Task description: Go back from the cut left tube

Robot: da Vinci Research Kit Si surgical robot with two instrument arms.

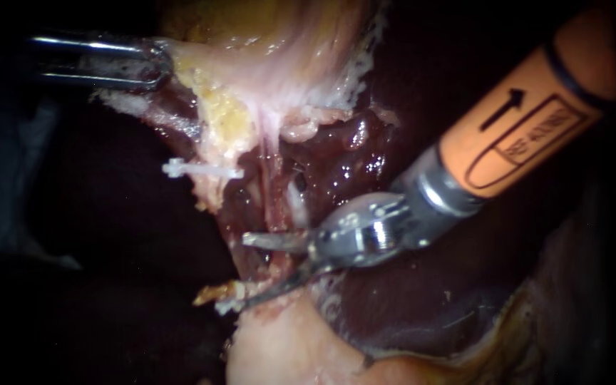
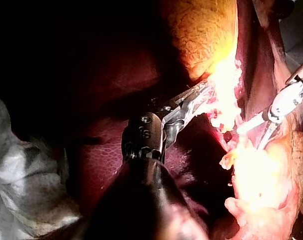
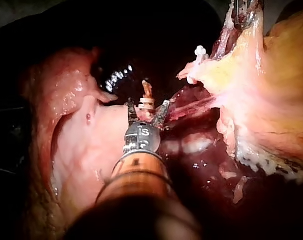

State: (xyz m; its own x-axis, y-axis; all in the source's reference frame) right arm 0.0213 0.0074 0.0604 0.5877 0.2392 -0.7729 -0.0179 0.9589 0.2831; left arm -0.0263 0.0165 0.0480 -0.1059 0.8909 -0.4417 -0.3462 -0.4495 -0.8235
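My right instrument (image 1: 251,272), on an orange shaft from the upper right, has two thin blades open in a wide V. A short tube stump (image 1: 222,294) carrying pale clips lies by the lower blade. In the right wrist view that clipped stump (image 3: 147,102) stands between the open blades (image 3: 146,112). A white clip (image 1: 201,171) sits on the fatty upper end, also seen as a white clip (image 3: 199,52) ahead of the blades. My left instrument (image 1: 147,65) is shut on the pale gallbladder (image 1: 279,64) edge, holding it up; its jaws (image 2: 199,97) are partly lost in glare.
Dark liver (image 1: 408,299) lies below and to the right of the blades. Pale tissue (image 1: 286,349) bulges at the bottom centre. A thin pink strand (image 1: 274,178) runs down through the raw red bed (image 1: 344,157).
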